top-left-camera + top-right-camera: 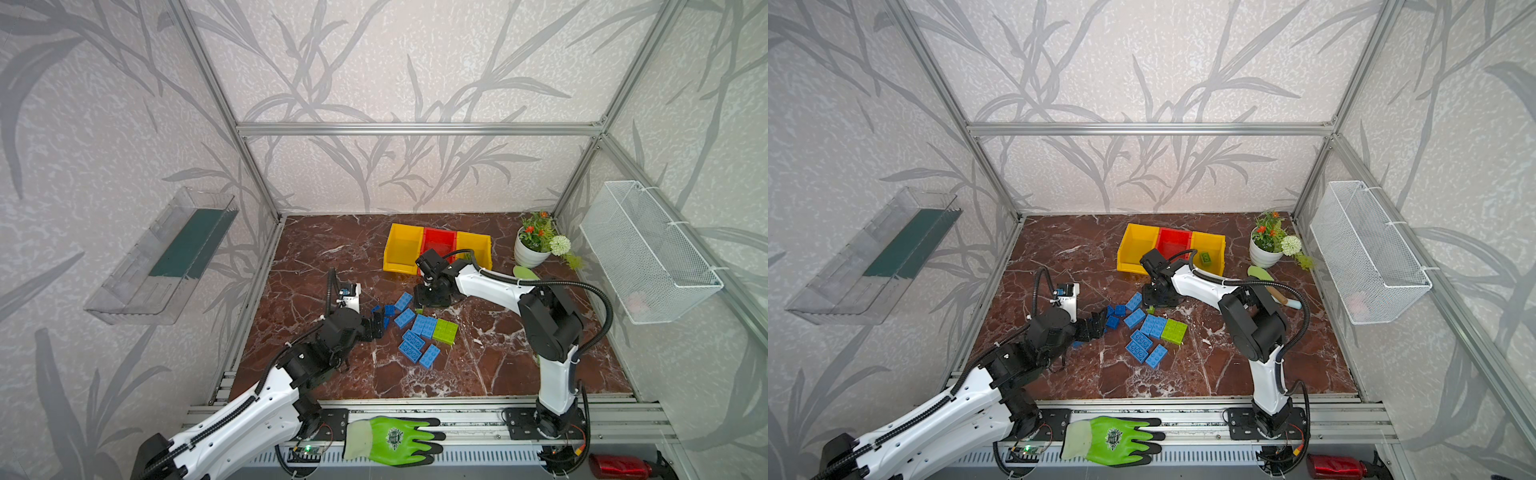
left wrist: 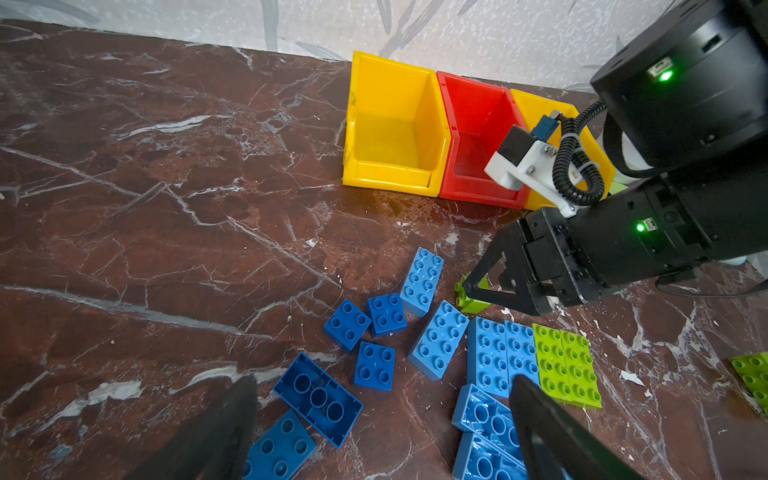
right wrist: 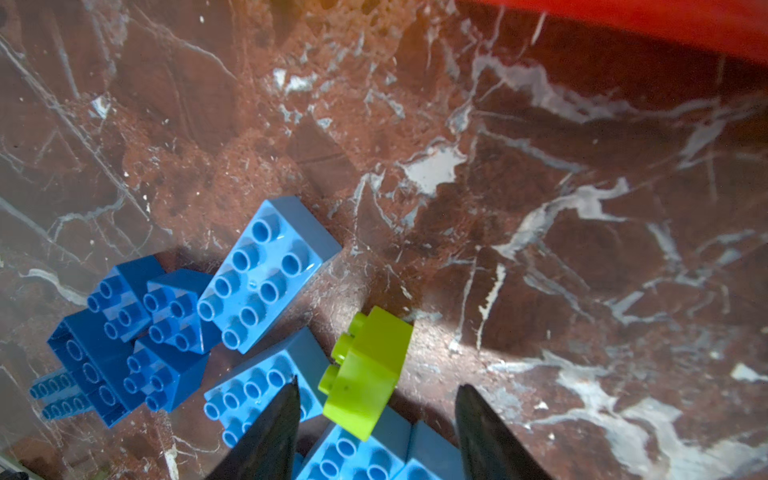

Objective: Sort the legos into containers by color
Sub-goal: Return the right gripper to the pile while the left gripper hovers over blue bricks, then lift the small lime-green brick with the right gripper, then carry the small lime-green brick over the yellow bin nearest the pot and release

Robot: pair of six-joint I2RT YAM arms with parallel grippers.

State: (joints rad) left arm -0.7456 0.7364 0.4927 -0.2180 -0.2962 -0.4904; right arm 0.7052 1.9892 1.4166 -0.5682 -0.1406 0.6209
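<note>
The right end effector hangs low over the brown marbled tabletop. Its jaws are spread to either side of a small lime-green studded plastic brick lying on its side, with a gap showing on each side. That brick sits at the far edge of the blue and green lego cluster, on the near side of the joined yellow-red-yellow plastic bins. The left end effector is spread wide over the dark blue square bricks at the cluster's left. Another green brick lies in the right yellow bin.

Both top views look down from high on the whole counter; each wrist view looks closely at the legos.
</note>
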